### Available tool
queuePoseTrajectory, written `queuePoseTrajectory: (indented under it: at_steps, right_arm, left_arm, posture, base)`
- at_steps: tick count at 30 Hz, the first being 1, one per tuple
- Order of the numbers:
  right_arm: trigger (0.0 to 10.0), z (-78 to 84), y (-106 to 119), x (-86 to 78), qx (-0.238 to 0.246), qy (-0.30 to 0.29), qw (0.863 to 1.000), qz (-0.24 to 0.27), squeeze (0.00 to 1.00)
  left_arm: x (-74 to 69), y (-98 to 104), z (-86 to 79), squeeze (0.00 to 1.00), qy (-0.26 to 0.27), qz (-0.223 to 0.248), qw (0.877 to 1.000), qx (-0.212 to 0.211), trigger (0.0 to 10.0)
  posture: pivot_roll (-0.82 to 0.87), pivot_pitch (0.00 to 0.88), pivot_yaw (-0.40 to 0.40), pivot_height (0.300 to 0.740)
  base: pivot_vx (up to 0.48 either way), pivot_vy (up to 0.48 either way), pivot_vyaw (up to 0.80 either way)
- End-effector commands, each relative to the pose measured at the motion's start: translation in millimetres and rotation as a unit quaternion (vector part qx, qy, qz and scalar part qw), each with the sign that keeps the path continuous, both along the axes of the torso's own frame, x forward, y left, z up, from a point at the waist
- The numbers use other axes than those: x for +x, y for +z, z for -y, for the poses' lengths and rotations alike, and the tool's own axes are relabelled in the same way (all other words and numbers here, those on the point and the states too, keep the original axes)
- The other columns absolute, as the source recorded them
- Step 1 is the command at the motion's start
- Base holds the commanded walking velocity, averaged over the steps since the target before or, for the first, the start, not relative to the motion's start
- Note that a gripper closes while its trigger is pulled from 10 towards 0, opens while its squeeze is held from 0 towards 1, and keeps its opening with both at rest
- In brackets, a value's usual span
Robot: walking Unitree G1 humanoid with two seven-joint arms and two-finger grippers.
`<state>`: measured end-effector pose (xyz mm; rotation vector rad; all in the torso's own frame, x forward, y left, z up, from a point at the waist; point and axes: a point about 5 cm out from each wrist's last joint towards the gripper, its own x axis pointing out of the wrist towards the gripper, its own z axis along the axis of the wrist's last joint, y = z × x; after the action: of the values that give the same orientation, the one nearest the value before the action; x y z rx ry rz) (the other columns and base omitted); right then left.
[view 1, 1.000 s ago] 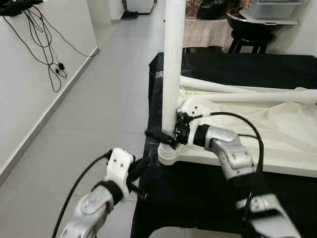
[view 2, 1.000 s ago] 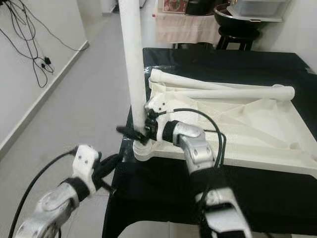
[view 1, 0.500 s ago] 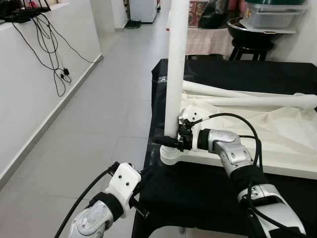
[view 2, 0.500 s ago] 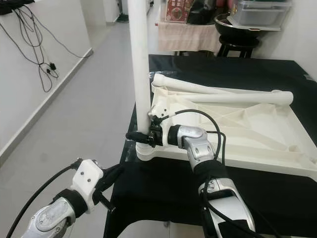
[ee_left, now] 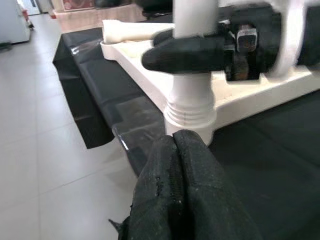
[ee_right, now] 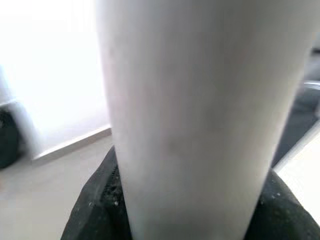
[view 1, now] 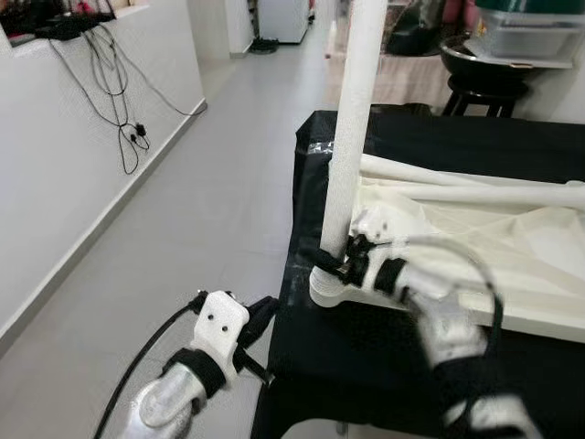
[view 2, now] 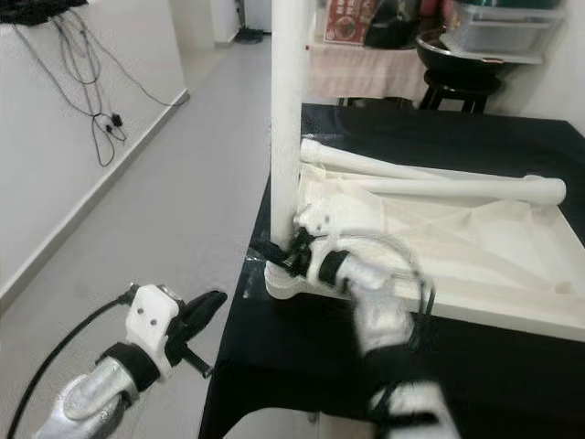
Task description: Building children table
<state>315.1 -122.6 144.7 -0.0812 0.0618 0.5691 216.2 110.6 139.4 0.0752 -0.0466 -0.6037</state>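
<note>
- Upturned white tabletop (view 2: 475, 247), on black surface (view 2: 512, 357): two loose legs (view 2: 439, 187) inside.
- Right claw (view 1: 331, 263): clamped on upright leg (view 1: 352, 137), as before.
- Left claw (view 2: 203, 306): together, now slightly farther out from the surface's edge.

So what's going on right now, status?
Right gripper clamped on upright white table leg at tabletop corner socket. Left gripper shut, idle beside black table edge.

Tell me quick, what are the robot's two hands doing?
Left gripper: shut, holding nothing, beside the table.
Right gripper: shut on the upright white leg.
</note>
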Motion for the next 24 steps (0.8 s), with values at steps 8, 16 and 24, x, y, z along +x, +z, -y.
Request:
queuePoseTrajectory:
  at_steps: [8, 16, 24]
  right_arm:
    - [0.0, 18.4, -20.6, -6.2, -0.083, -0.122, 0.987, -0.058, 0.0]
    - [10.0, 1.5, 2.3, 4.1, 0.005, -0.016, 1.0, -0.008, 1.0]
    - [10.0, -6.0, 29.4, 3.8, 0.043, 0.224, 0.974, 0.007, 0.0]
  left_arm:
    - [4.8, -3.0, -1.5, 0.0, -0.016, -0.016, 1.0, -0.014, 10.0]
    - [7.1, -3.2, -0.1, 0.0, -0.011, -0.016, 1.0, -0.021, 10.0]
    - [9.8, -4.8, 4.9, 0.0, -0.012, -0.018, 0.999, -0.025, 10.0]
  posture:
    - [0.0, 0.087, 0.024, 0.74]
    - [0.0, 0.084, 0.022, 0.74]
    - [0.0, 0.07, 0.008, 0.74]
  base:
    - [0.0, 0.0, 0.0]
    - [0.0, 0.0, 0.0]
    - [0.0, 0.0, 0.0]
